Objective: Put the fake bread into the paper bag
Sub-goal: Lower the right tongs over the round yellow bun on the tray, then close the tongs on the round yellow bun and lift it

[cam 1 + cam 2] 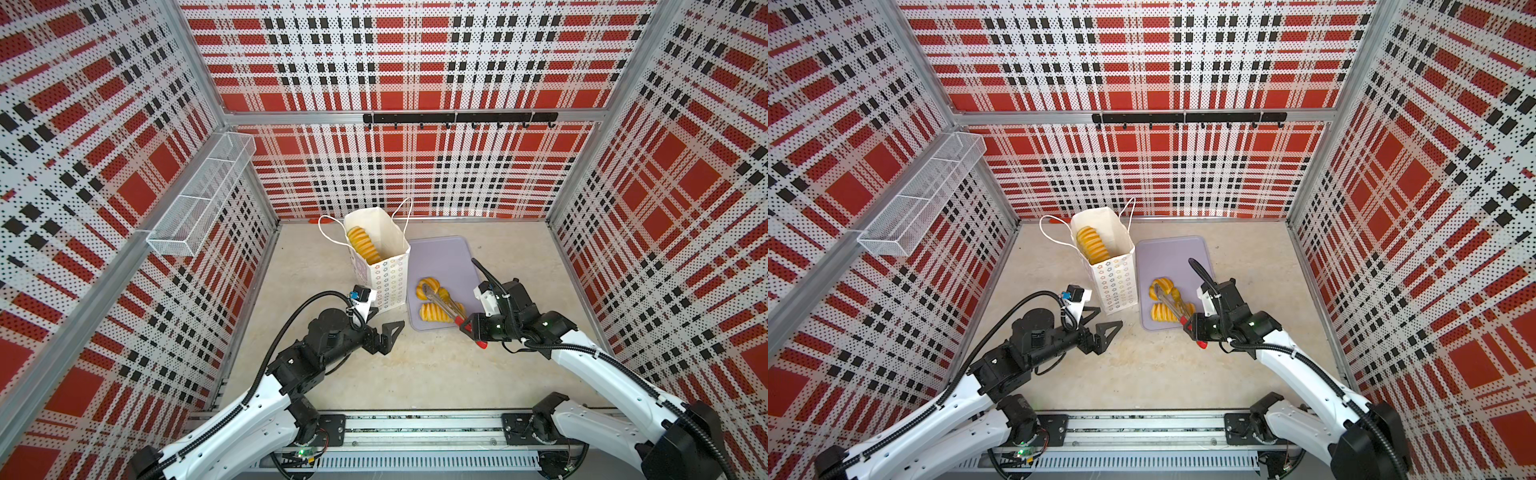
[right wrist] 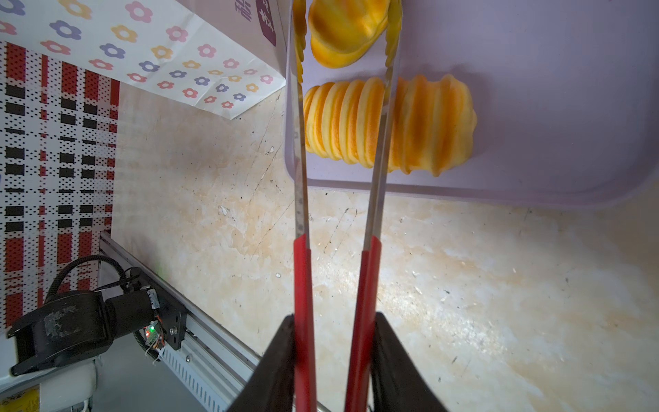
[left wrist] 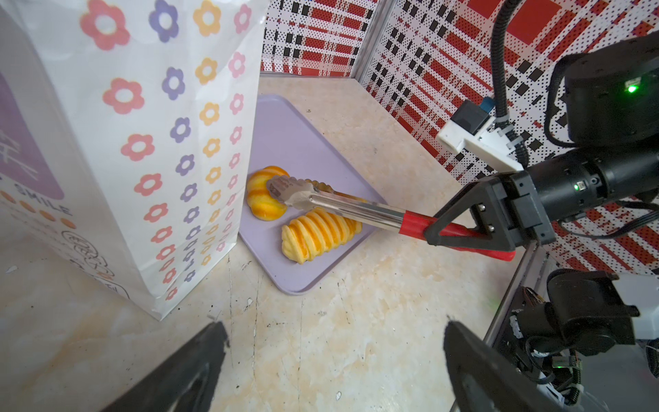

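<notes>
right pincer (image 2: 333,356): clamped on the red handles of tongs (image 3: 342,208) | tong tips: straddling a bun (image 3: 262,199) ahead of it on tray (image 3: 296,142) | loaf (image 3: 317,230): under the tong arms | left pincer (image 3: 331,331): wide, empty | bag (image 1: 384,278): just ahead of left pincer, bread (image 1: 361,243) inside

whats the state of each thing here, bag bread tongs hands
paper bag: upright, open, bread inside
tongs: in right hand, tips either side of round bun
round bun: on lilac tray
ridged loaf: lying on tray
left hand: open, empty
right hand: shut on tongs
</notes>
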Tool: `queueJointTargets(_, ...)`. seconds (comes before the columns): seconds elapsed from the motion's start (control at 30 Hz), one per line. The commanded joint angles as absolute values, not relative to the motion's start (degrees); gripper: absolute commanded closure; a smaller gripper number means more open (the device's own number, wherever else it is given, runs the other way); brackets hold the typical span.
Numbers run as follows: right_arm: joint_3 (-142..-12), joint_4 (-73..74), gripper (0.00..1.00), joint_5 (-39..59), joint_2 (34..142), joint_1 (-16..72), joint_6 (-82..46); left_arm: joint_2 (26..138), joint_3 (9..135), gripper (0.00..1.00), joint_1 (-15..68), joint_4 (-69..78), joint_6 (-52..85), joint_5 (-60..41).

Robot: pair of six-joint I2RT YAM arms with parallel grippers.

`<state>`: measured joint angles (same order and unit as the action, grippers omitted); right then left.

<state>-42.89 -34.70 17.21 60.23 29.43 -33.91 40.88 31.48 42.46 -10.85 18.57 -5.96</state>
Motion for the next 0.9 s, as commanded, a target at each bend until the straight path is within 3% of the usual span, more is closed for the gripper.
queueJointTargets(0.0, -45.06, -32.45, 0.64, 17.67, 60.98, 28.83, -32.98, 40.63, 32.04, 0.02, 42.71, -10.99, 17.67, -5.88)
queueJointTargets(0.87, -47.47, -30.46, 0.68, 16.62, 67.72, 28.4, -28.76, 40.96, 32.08, 0.02, 42.71, -11.21, 17.49, -5.64)
